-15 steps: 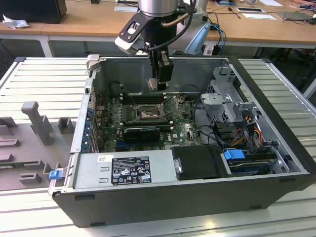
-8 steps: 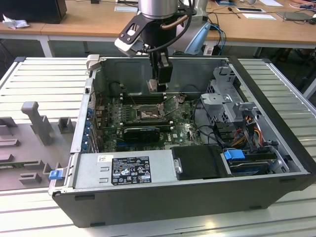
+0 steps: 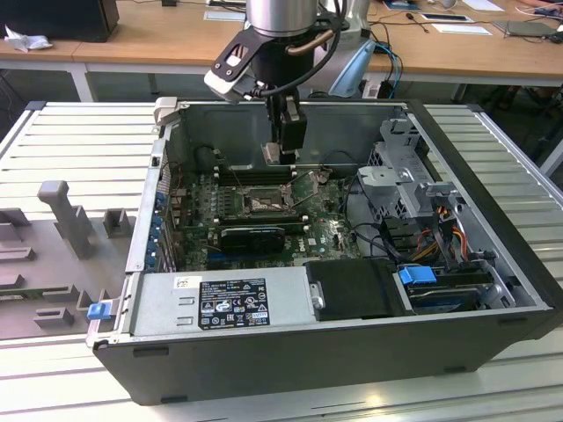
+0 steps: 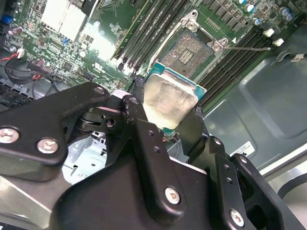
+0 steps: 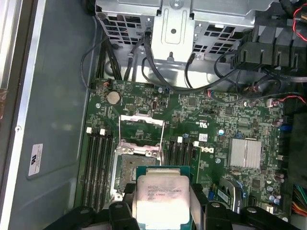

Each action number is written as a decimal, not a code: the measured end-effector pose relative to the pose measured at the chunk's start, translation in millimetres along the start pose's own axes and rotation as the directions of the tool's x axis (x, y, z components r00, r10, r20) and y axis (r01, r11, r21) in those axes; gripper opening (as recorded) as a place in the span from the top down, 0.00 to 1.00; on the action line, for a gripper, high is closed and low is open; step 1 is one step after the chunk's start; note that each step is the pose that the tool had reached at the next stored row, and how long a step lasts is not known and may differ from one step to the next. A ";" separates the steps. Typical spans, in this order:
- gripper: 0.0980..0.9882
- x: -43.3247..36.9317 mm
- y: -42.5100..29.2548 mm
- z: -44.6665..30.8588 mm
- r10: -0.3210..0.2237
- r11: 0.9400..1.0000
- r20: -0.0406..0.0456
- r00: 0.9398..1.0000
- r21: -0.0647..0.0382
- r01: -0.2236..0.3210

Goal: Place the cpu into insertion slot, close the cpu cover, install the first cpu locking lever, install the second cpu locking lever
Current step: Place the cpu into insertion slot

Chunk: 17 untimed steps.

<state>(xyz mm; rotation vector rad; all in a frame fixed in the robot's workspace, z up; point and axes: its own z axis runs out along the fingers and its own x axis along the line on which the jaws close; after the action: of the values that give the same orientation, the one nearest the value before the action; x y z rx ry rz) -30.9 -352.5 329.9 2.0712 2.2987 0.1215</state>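
Observation:
My gripper (image 3: 281,151) hangs inside the open computer case, shut on the cpu (image 3: 275,155), a pale silvery square plate on a green edge. In both wrist views the cpu (image 4: 169,98) (image 5: 160,194) sits between the black fingers (image 4: 136,120), held a little above the motherboard. The insertion slot (image 3: 264,204) (image 4: 191,51) (image 5: 130,168) lies bare below it, slightly off to one side of the plate, dark centre showing. The cpu cover (image 5: 142,117), a silvery frame with a square window, is swung open beyond the slot. A thin locking lever (image 4: 248,48) sticks out beside the slot.
Long black memory slots (image 5: 98,163) (image 4: 148,33) flank the socket on both sides. A silver heatsink (image 5: 245,153), cables (image 5: 144,72) and a metal drive cage (image 3: 400,171) crowd the case. The power supply (image 3: 220,303) lines the near wall.

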 end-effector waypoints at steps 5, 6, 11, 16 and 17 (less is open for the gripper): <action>0.52 0.0 -0.2 2.0 0.005 1.000 0.001 1.000 0.000 -0.005; 0.52 0.0 -0.2 2.6 0.007 1.000 0.001 1.000 0.000 -0.007; 0.52 -0.1 -0.5 5.3 0.014 1.000 0.001 1.000 0.000 -0.014; 0.52 -0.1 -1.2 9.8 0.025 1.000 0.002 1.000 -0.001 -0.025; 0.52 -0.2 -1.6 12.2 0.036 0.999 0.003 0.999 -0.001 -0.036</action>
<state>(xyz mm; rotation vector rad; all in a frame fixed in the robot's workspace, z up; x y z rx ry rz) -31.4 -352.4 317.6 2.1110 2.2604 0.1202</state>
